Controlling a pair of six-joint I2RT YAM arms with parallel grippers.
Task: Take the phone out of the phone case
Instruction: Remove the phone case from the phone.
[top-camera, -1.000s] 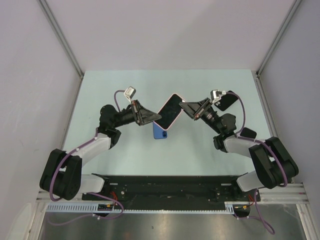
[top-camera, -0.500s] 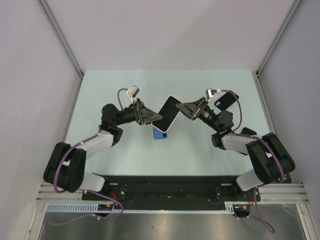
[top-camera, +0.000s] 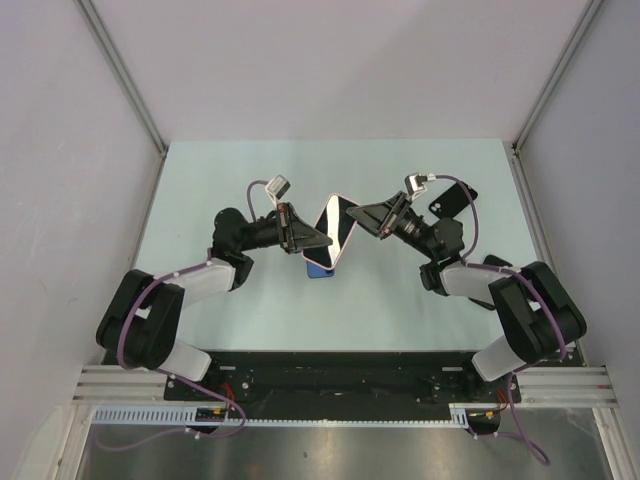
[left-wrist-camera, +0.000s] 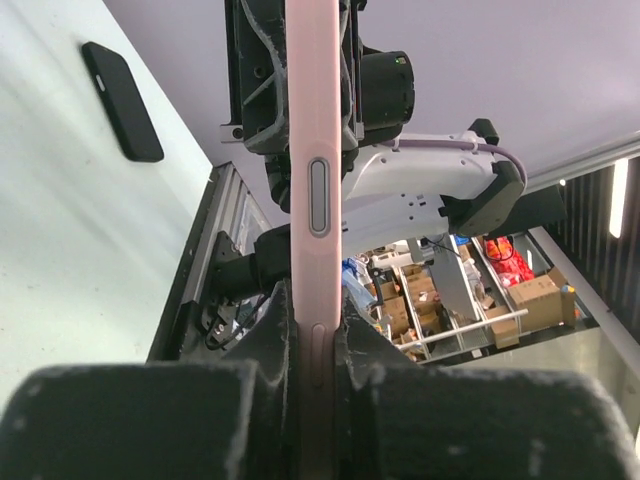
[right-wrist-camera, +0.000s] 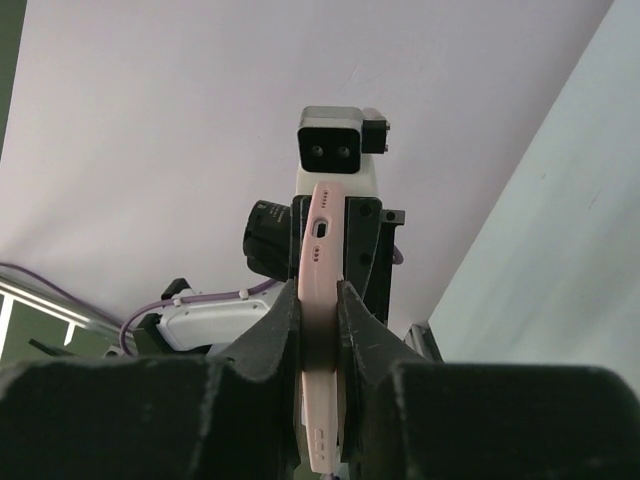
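A phone with a black screen in a pink case (top-camera: 336, 229) is held in the air above the table's middle, tilted on edge. My left gripper (top-camera: 318, 243) is shut on its lower left edge and my right gripper (top-camera: 357, 213) is shut on its upper right edge. The left wrist view shows the pink case edge (left-wrist-camera: 317, 190) with a side button, clamped between my fingers. The right wrist view shows the pink case end (right-wrist-camera: 322, 300) with its port, clamped between my fingers.
A blue phone-like object (top-camera: 319, 267) lies flat on the table under the held phone. A black phone-like object (top-camera: 446, 201) lies at the back right, behind the right arm; another at the front right shows in the left wrist view (left-wrist-camera: 122, 99). Grey walls enclose the pale green table (top-camera: 240, 180).
Both grippers have turned the held phone more onto its edge and drawn closer together; the phone looks narrower from above. Both arms shifted slightly toward the centre.
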